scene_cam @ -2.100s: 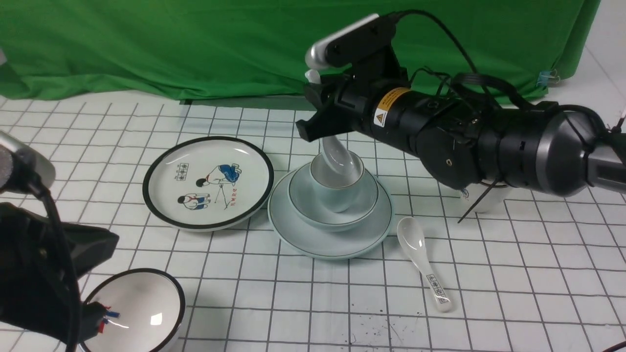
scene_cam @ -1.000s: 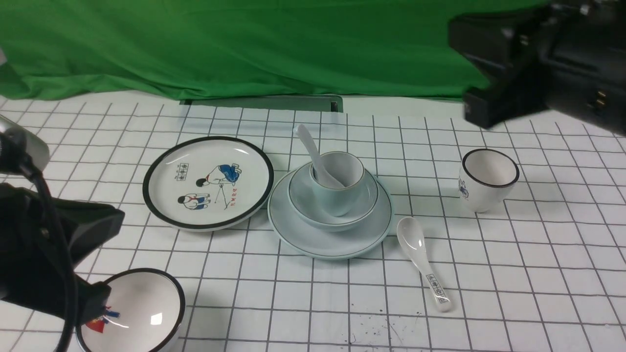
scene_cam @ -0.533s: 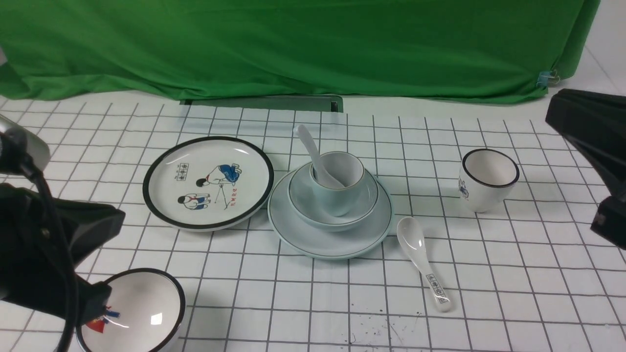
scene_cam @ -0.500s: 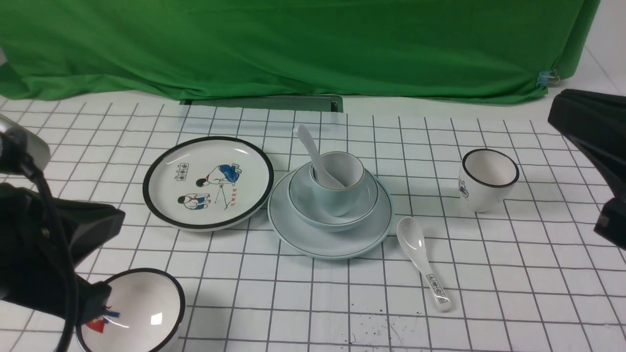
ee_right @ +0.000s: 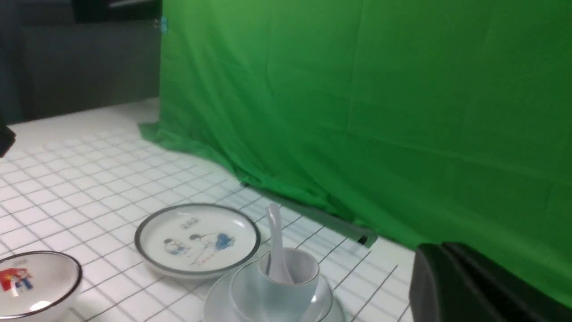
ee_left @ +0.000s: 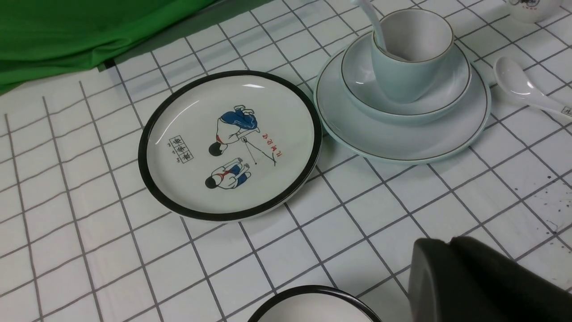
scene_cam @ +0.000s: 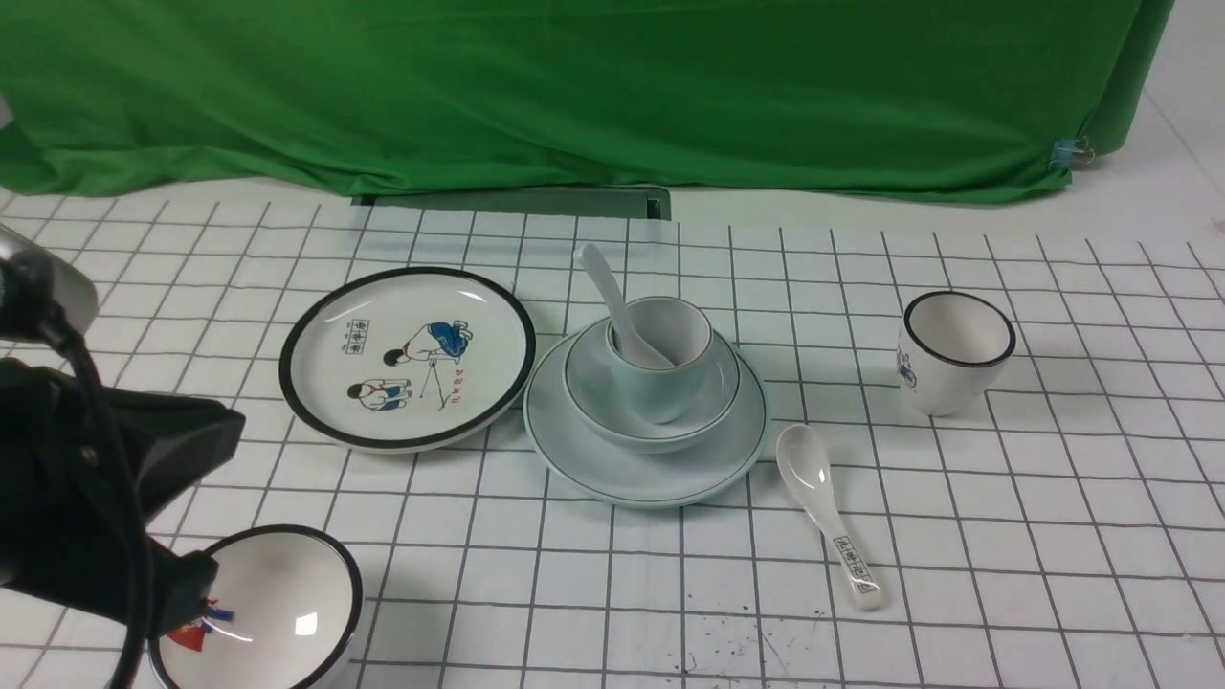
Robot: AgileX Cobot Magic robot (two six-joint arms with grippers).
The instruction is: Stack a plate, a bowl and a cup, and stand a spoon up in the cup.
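Observation:
The pale blue-green plate (scene_cam: 612,474) lies mid-table with the matching bowl (scene_cam: 720,394) on it and the small cup (scene_cam: 660,388) inside the bowl. The plain white spoon (scene_cam: 609,292) stands in the cup, its handle leaning back and left. In the left wrist view the same stack shows as plate (ee_left: 402,143), bowl (ee_left: 447,96) and cup (ee_left: 402,76). My left gripper (ee_left: 449,241) is shut and empty, well above the table at the near left, well apart from the stack. My right gripper (ee_right: 440,248) is shut on nothing, off the front view's right side, looking at the cup (ee_right: 292,286) and spoon (ee_right: 273,237).
A black-rimmed cartoon plate (scene_cam: 407,356) lies left of the stack. A black-rimmed bowl (scene_cam: 258,608) sits at the near left under my left arm. A black-rimmed cup (scene_cam: 957,349) stands at the right. A printed spoon (scene_cam: 823,507) lies near the plate. Green cloth (scene_cam: 574,86) closes the back.
My right gripper has let go of the spoon, which now stands in the cup, and the right arm has pulled back to the right, out of the front view. The left arm has stayed put.

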